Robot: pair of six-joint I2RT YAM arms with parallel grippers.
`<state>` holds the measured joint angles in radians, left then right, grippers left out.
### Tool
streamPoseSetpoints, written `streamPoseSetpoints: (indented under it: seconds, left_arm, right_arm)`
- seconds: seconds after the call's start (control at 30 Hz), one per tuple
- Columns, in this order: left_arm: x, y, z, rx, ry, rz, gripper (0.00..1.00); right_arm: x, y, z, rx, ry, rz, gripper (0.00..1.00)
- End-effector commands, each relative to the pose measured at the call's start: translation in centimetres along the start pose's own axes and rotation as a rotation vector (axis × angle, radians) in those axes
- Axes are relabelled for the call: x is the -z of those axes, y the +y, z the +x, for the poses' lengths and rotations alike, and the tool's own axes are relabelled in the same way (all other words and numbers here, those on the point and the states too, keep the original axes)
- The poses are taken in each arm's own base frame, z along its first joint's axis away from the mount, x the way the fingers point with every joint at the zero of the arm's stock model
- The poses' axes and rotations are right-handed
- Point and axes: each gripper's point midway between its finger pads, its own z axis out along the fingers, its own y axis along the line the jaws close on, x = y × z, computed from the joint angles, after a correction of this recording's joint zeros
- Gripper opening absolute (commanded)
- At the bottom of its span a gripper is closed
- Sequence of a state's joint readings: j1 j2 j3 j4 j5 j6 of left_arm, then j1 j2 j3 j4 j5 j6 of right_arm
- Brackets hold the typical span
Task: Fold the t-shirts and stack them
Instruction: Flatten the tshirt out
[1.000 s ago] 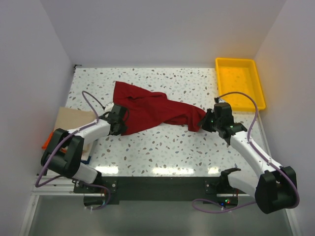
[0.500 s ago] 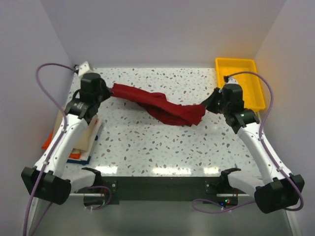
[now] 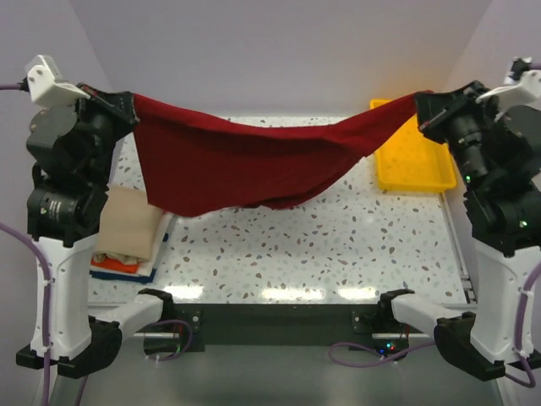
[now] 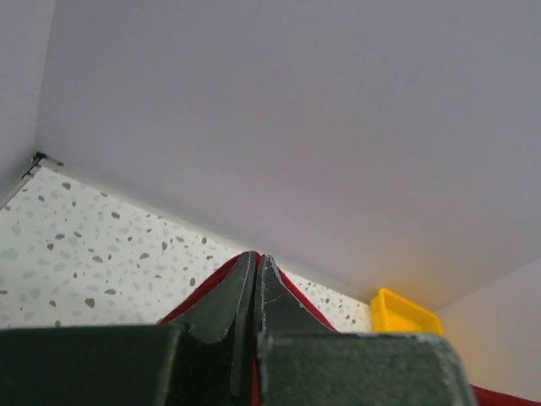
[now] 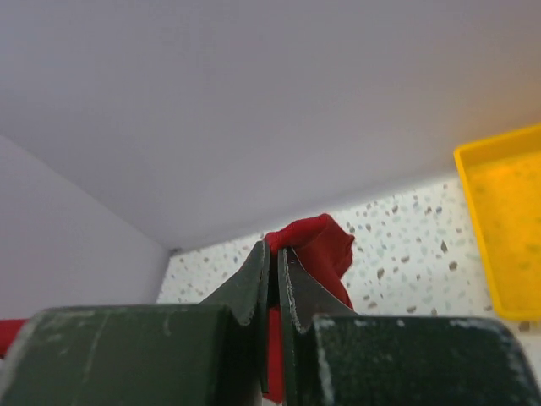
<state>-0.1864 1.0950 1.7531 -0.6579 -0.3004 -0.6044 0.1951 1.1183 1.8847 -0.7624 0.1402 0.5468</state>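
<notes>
The dark red t-shirt [image 3: 245,161] hangs spread in the air between both arms, high above the speckled table, sagging in the middle. My left gripper [image 3: 127,103] is shut on its left corner; red cloth shows beside the closed fingers in the left wrist view [image 4: 194,296]. My right gripper [image 3: 423,106] is shut on its right corner; a red bunch [image 5: 317,245] sticks out past the fingertips. A stack of folded shirts [image 3: 127,228] lies at the table's left edge, tan on top, orange and blue edges below.
The yellow plastic tray [image 3: 414,173] stands at the back right of the table, partly behind the lifted cloth; it also shows in the right wrist view [image 5: 507,220] and the left wrist view [image 4: 404,311]. White walls enclose the table.
Both arms have risen steeply and moved apart, lifting the red shirt off the table and stretching it from a bunched rope into a hanging sheet.
</notes>
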Motion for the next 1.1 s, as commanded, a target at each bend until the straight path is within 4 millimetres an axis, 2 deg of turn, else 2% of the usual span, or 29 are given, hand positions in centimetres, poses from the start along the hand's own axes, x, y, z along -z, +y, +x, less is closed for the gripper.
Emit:
streamPoseSetpoints:
  seconds: [0.0,0.1,0.13,0.23,0.27,0.3,0.37,0.4,0.43,0.47,0.5,0.53,0.57,0.6,0.63,0.67,0.7,0.73,0.77,0.8,0.83,0.87,0.9,0.93,0.97,1.0,1.03,1.07]
  left_arm:
    - [2.9,-1.3,-4.3,-0.002,-0.096,0.048,0.00]
    - [3.1,-1.8,-5.5,0.002,-0.123,0.056,0.00]
    - [2.5,-1.9,-5.3,-0.001,-0.114,0.051,0.00]
    - [0.5,-2.5,-4.8,0.001,-0.107,0.056,0.00]
    - [0.5,-2.5,-4.8,0.000,-0.106,0.056,0.00]
    - [-0.2,-2.6,-4.5,0.002,-0.109,0.059,0.00]
    - [-2.3,-2.6,-3.3,-0.014,-0.088,0.046,0.00]
    - [-4.1,-2.7,-2.4,-0.023,-0.079,0.045,0.00]
    - [-5.0,-3.0,-1.9,-0.033,-0.070,0.057,0.00]
    - [-6.1,-3.1,-1.4,-0.038,-0.064,0.063,0.00]
    - [-7.2,-3.4,-1.2,-0.037,-0.074,0.075,0.00]
    - [-9.4,-3.2,0.2,-0.050,-0.047,0.072,0.00]
    - [-10.6,-3.3,0.8,-0.051,-0.043,0.080,0.00]
    - [-13.0,-3.5,1.9,-0.052,-0.043,0.095,0.00]
    - [-14.3,-3.7,2.2,-0.056,-0.042,0.120,0.00]
    - [-15.2,-4.2,1.7,-0.051,-0.063,0.136,0.00]
    - [-17.9,-3.9,3.1,-0.055,-0.049,0.131,0.00]
    - [-19.0,-4.1,3.1,-0.058,-0.047,0.155,0.00]
    - [-20.2,-4.3,3.0,-0.055,-0.051,0.166,0.00]
    - [-22.0,-4.3,2.0,-0.047,-0.079,0.178,0.00]
    - [-22.5,-4.9,1.5,-0.034,-0.073,0.227,0.00]
    - [-22.2,-6.3,-1.3,-0.021,-0.126,0.282,0.00]
    - [-23.1,-6.1,-1.6,-0.016,-0.137,0.303,0.00]
    - [-23.0,-6.2,-2.9,-0.012,-0.158,0.335,0.00]
    - [-22.8,-5.6,-4.9,-0.014,-0.204,0.340,0.00]
    - [-22.2,-5.9,-6.7,-0.013,-0.258,0.369,0.00]
    - [-21.9,-5.0,-8.0,-0.010,-0.280,0.376,0.00]
    - [-21.5,-4.8,-8.9,-0.007,-0.297,0.386,0.00]
  right_arm:
    - [3.8,0.9,-4.3,0.025,-0.098,-0.006,0.00]
    - [6.1,1.9,-7.9,0.026,-0.207,-0.028,0.00]
    - [7.1,2.6,-9.4,0.020,-0.255,-0.050,0.00]
    - [6.4,4.6,-11.4,0.024,-0.312,-0.125,0.00]
    - [5.5,4.5,-11.0,0.025,-0.296,-0.117,0.00]
    - [4.8,5.2,-11.4,0.023,-0.316,-0.145,0.00]
    - [2.2,5.7,-10.1,0.031,-0.281,-0.173,0.00]
    - [0.6,6.4,-10.3,0.031,-0.299,-0.198,0.00]
    - [-1.8,6.1,-8.6,0.039,-0.259,-0.197,0.00]
    - [-3.1,6.2,-8.2,0.042,-0.255,-0.201,0.00]
    - [-6.0,6.2,-7.3,0.045,-0.246,-0.202,0.00]
    - [-7.9,6.0,-6.2,0.052,-0.227,-0.199,0.00]
    - [-9.5,6.0,-5.5,0.063,-0.219,-0.207,0.00]
    - [-12.9,5.8,-4.3,0.068,-0.212,-0.203,0.00]
    - [-14.0,6.1,-4.4,0.075,-0.227,-0.211,0.00]
    - [-15.7,6.1,-3.9,0.088,-0.222,-0.215,0.00]
    - [-16.8,6.5,-4.0,0.095,-0.232,-0.227,0.00]
    - [-19.1,6.8,-4.0,0.099,-0.240,-0.232,0.00]
    - [-19.8,7.1,-4.2,0.101,-0.251,-0.240,0.00]
    - [-20.5,7.6,-4.6,0.103,-0.265,-0.256,0.00]
    - [-21.4,8.4,-5.5,0.104,-0.298,-0.279,0.00]
    - [-21.4,8.9,-6.3,0.113,-0.328,-0.294,0.00]
    - [-21.2,9.4,-7.5,0.116,-0.376,-0.309,0.00]
    - [-20.5,10.1,-9.0,0.119,-0.429,-0.327,0.00]
    - [-19.7,10.4,-10.1,0.131,-0.470,-0.334,0.00]
    - [-18.6,11.0,-11.7,0.129,-0.534,-0.350,0.00]
    - [-18.7,10.6,-11.8,0.131,-0.548,-0.336,0.00]
    - [-16.6,11.0,-13.5,0.135,-0.599,-0.345,0.00]
